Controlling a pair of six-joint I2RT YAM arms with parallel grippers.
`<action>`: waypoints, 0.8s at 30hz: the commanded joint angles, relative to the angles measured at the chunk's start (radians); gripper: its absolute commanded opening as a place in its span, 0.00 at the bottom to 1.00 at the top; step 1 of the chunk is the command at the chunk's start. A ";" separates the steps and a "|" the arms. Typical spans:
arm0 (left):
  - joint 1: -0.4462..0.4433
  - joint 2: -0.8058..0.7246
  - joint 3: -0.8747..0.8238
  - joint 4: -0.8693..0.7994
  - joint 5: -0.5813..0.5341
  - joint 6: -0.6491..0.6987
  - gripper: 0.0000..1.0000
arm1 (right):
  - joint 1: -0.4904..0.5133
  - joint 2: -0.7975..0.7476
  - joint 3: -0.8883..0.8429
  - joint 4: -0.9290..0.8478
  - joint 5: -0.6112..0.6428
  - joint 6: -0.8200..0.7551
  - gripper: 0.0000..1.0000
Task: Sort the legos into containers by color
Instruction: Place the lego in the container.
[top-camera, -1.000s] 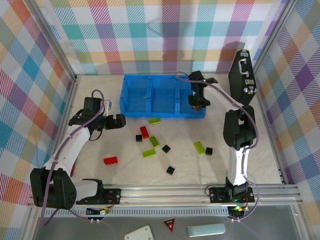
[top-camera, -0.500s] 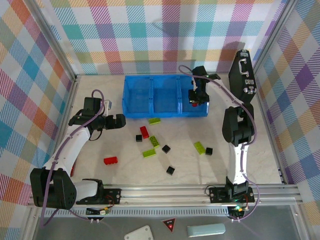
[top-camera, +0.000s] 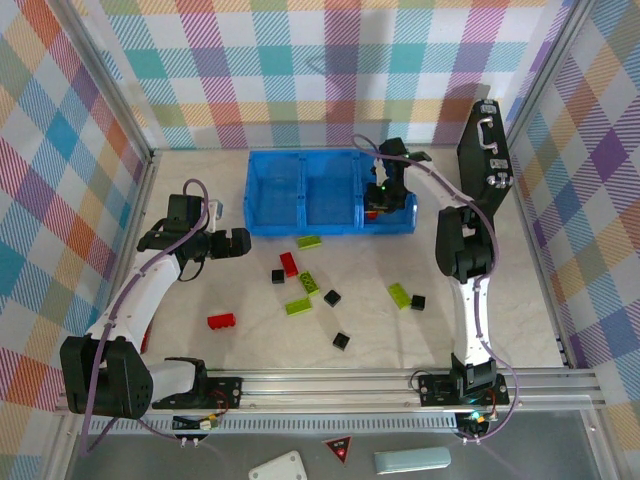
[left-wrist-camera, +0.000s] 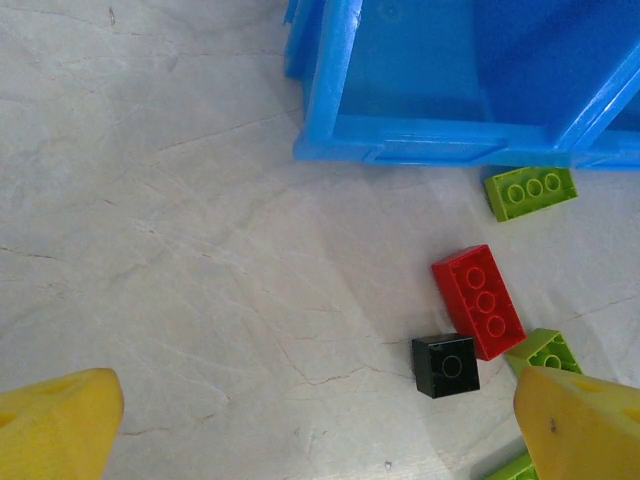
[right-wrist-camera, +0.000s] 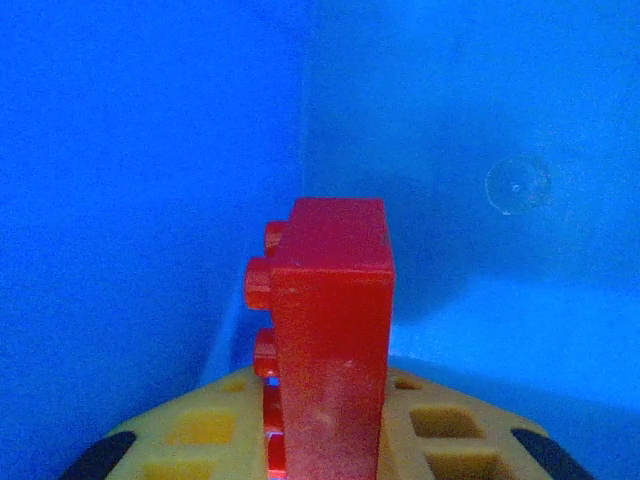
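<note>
My right gripper (top-camera: 378, 206) is shut on a red lego (right-wrist-camera: 330, 320), which stands on end between its yellow fingers (right-wrist-camera: 200, 430). It hangs inside the right compartment of the blue tray (top-camera: 300, 229), close to the blue walls (right-wrist-camera: 150, 150). My left gripper (top-camera: 240, 243) is open over bare table left of the tray's near-left corner (left-wrist-camera: 400, 125). In the left wrist view, a green lego (left-wrist-camera: 530, 190), a red one (left-wrist-camera: 478, 300) and a black one (left-wrist-camera: 446, 366) lie just ahead of it. Several more lie loose in front of the tray, among them a red (top-camera: 221, 321), a green (top-camera: 399, 294) and a black (top-camera: 342, 340).
A black briefcase (top-camera: 485, 145) stands upright against the right wall, just right of the tray. Checked walls close in the table on three sides. Both arm bases sit on the metal rail (top-camera: 330, 385) at the near edge.
The right gripper has carried the red lego leftward and down into the tray's right compartment. The left arm and the loose legos have not moved.
</note>
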 joint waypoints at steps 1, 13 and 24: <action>0.004 -0.025 0.002 -0.005 0.003 0.021 1.00 | 0.002 0.027 0.023 0.016 -0.057 0.017 0.27; 0.004 -0.020 0.007 -0.009 0.002 0.022 1.00 | -0.001 0.014 0.022 0.012 -0.085 0.026 0.34; 0.004 -0.022 0.007 -0.011 0.000 0.021 1.00 | -0.002 -0.071 -0.016 0.003 -0.089 0.023 0.37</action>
